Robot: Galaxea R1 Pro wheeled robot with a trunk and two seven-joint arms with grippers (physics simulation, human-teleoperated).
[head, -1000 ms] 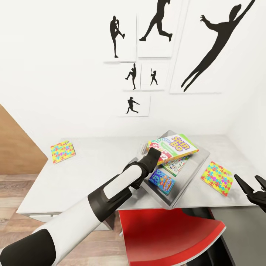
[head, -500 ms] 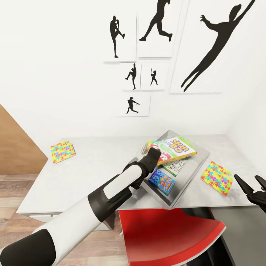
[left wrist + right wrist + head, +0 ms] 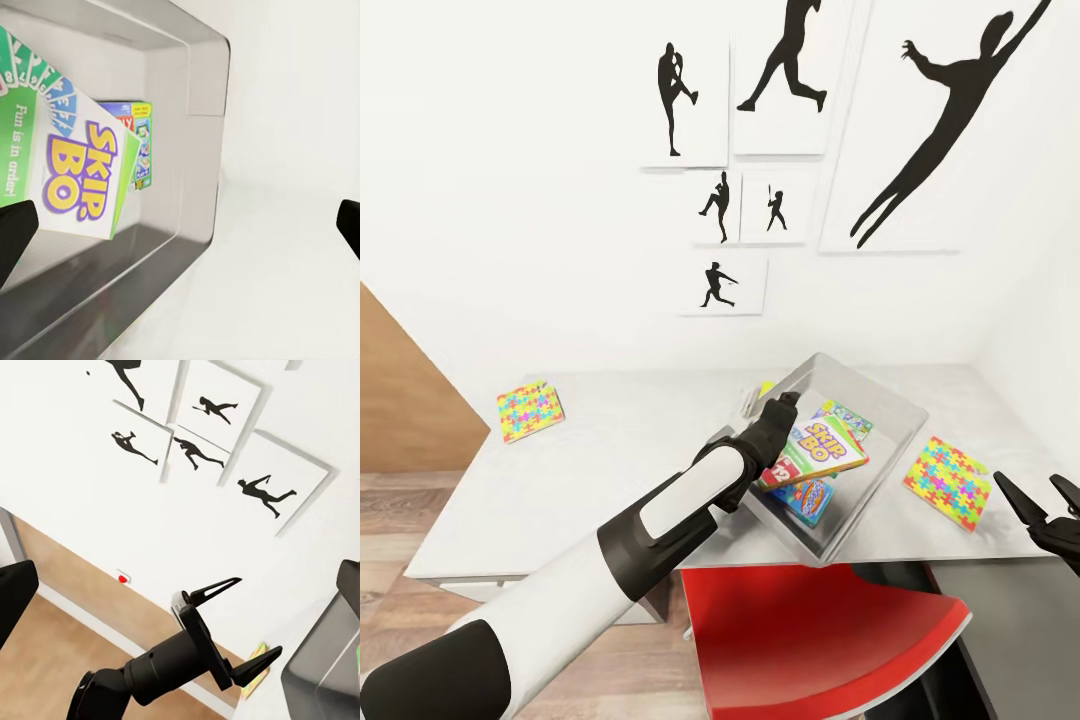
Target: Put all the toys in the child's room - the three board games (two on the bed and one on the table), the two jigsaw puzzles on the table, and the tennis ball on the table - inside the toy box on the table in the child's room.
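The clear toy box (image 3: 893, 447) lies tilted on the grey table (image 3: 620, 450). A Skip-Bo board game (image 3: 815, 448) rests inside it on top of a blue game (image 3: 812, 497) and a green game (image 3: 847, 413). My left gripper (image 3: 787, 403) hangs open over the box's left rim, holding nothing. In the left wrist view the Skip-Bo game (image 3: 75, 169) lies below the spread fingers, inside the box wall (image 3: 204, 142). One jigsaw puzzle (image 3: 530, 410) lies at the table's far left, another (image 3: 948, 482) right of the box. My right gripper (image 3: 1050, 512) is open off the table's right end.
A red chair (image 3: 810, 640) stands right in front of the table below the box. A wooden panel (image 3: 400, 400) rises at the left. Silhouette pictures (image 3: 720, 285) hang on the white wall behind. A yellow-green sliver (image 3: 765, 387) peeks out behind the box's left corner.
The Skip-Bo game has dropped from above the box's rim down into the box, free of my left gripper. The right arm has not moved.
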